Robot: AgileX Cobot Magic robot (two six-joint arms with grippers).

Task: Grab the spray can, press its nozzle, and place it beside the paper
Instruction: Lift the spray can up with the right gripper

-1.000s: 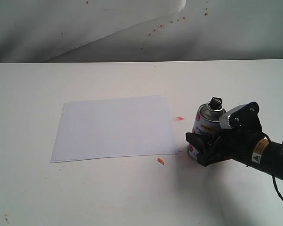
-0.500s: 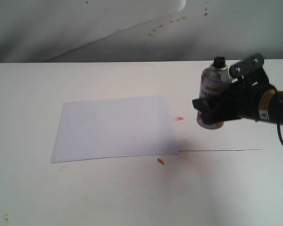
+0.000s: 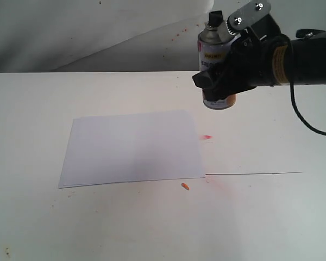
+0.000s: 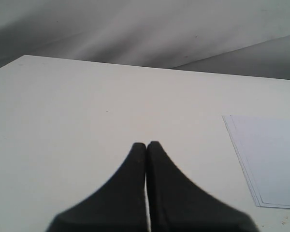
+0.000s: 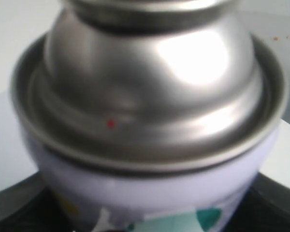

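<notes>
My right gripper (image 3: pixel 220 81) is shut on the spray can (image 3: pixel 212 57) and holds it upright, high above the table, beyond the paper's far right corner. The black nozzle (image 3: pixel 214 18) tops the can, and nothing touches it. In the right wrist view the can's silver shoulder (image 5: pixel 150 82) and white body (image 5: pixel 154 188) fill the frame. The paper (image 3: pixel 133 147) lies flat on the table, left of the can; its corner (image 4: pixel 270 159) also shows in the left wrist view. My left gripper (image 4: pixel 146 145) hovers over bare tabletop, jaws pressed together, holding nothing.
Small red and orange spots (image 3: pixel 206 137) mark the white table (image 3: pixel 32 109) near the paper's right edge, one orange fleck (image 3: pixel 185 186) at its near corner. A thin seam line (image 3: pixel 255 173) runs across the table on the right. Grey backdrop (image 3: pixel 70 32) behind.
My right gripper has lifted the spray can off the table beside the paper's right edge and carried it up and to the left. The left gripper's earlier position is not shown.
</notes>
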